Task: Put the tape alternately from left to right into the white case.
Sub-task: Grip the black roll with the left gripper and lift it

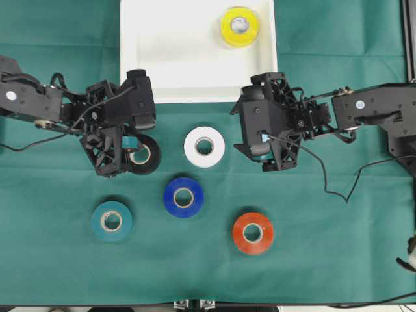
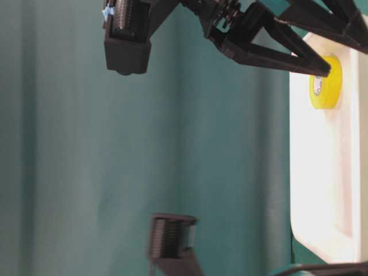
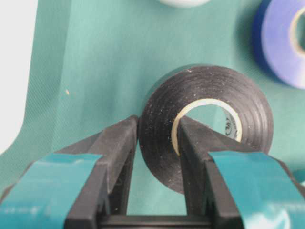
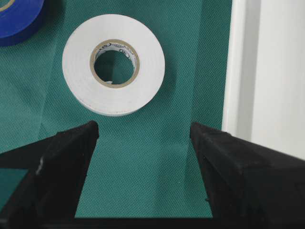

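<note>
On my overhead feed, the left gripper (image 1: 133, 155) sits at the left of the desk (image 1: 52, 260), which is covered in green cloth. Its jaws are clamped on the wall of the glossy black roll of electrical tape (image 1: 144, 156): in the left wrist view one finger (image 3: 116, 148) presses the outer face of the black roll (image 3: 209, 114) and the other sits inside the pale core. I cannot tell from my views whether the roll is touching the cloth.

Below it, near the front left, the teal roll of tape (image 1: 112, 221) lies flat. To its right, the blue roll of tape (image 1: 183, 197) lies flat, near the centre of the desk. Above and just right of it, the white roll of tape (image 1: 204, 147) lies flat, apart from both grippers.

Behind these, the large shallow white rectangular plastic case (image 1: 169, 58) sits at the far edge of the desk. The yellow roll of tape (image 1: 240, 26) lies inside it, in the far right corner.

Further right and toward the front, the orange-red roll of tape (image 1: 253, 233) lies flat on the cloth.

The right gripper (image 1: 263, 144) hangs just in front of the case's right front corner. Its jaws are spread wide and hold nothing; in the right wrist view the white roll (image 4: 113, 64) lies ahead of the fingertips (image 4: 86, 131), with the case rim (image 4: 238, 67) at the right.
</note>
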Motion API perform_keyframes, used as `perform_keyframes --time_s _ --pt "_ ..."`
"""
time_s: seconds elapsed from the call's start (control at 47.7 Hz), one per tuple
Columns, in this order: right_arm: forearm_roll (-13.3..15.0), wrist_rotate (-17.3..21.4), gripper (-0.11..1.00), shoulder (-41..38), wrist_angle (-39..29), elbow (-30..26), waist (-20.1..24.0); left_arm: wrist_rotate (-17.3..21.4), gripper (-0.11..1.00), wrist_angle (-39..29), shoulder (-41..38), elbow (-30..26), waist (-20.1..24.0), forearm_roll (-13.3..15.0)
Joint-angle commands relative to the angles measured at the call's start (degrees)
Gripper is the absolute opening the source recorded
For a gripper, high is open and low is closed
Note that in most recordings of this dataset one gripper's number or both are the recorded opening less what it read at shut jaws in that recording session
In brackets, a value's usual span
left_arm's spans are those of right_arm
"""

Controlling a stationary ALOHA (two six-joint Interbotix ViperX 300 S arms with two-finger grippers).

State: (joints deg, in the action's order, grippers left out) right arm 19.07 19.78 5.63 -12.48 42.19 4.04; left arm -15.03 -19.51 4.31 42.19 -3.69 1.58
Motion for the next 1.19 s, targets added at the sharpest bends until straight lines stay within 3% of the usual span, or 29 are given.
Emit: perform_keyframes --time_s 0.0,0.398,0.67,0.859,1.173 --pt "0.09 0.00 0.85 1.41 0.79 -0.53 0.18 0.09 -0.04 -0.70 3.34 -2.02 -0.18 -0.18" --pt "0.18 0.00 0.85 1.41 1.05 -0.70 0.18 1.41 -0.04 -3.43 3.96 -3.60 3.34 -0.35" --pt "0.18 0.00 0.85 1.41 1.05 -0.88 0.18 7.82 -0.04 -3.16 3.52 -3.87 10.81 -0.35" --pt "0.09 0.00 0.85 1.41 1.05 -0.88 0.18 12.66 -0.04 -2.99 3.34 -5.01 18.28 -0.35" --pt "0.18 0.00 0.85 1.41 1.67 -0.88 0.18 17.84 -0.04 0.26 -0.09 -6.77 28.39 -0.35"
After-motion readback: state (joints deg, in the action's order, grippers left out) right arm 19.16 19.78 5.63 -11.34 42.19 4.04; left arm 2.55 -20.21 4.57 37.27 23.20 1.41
